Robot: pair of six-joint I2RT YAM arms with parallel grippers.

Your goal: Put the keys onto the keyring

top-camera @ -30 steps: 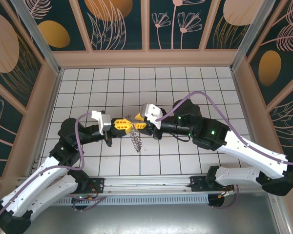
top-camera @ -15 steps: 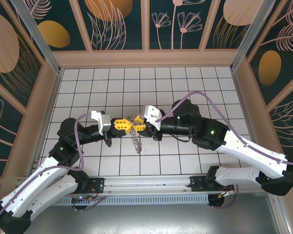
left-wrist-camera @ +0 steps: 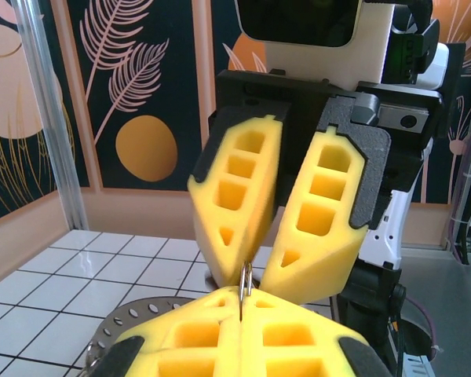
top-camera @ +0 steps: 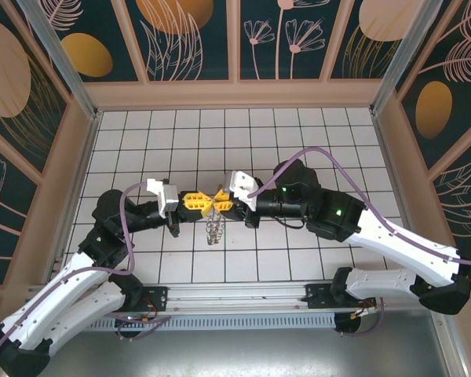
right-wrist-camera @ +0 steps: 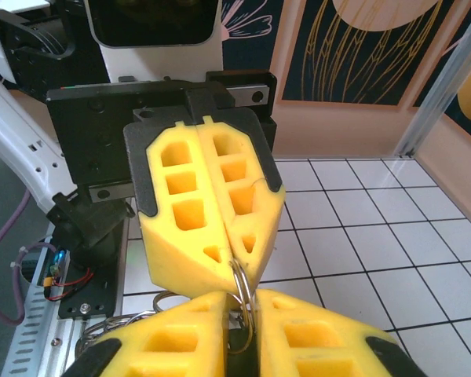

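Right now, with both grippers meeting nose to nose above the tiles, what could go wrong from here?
1. The left gripper seems to pinch a thin wire loop and the right gripper is closing around it, tip to tip. Pulling apart once both hold it could bend it or tear it from one grip.
2. The keyring hangs under the fingertips, so a slip would likely drop it.
3. The yellow fingers hide most of the loop, so alignment is hard to check.

A thin metal loop point(left-wrist-camera: 245, 281) was seen pinched upright between the pressed-together yellow pads of the left gripper point(left-wrist-camera: 241, 326) — above it the right gripper point(left-wrist-camera: 255, 271) was angled in, fingertips drawn close about it.
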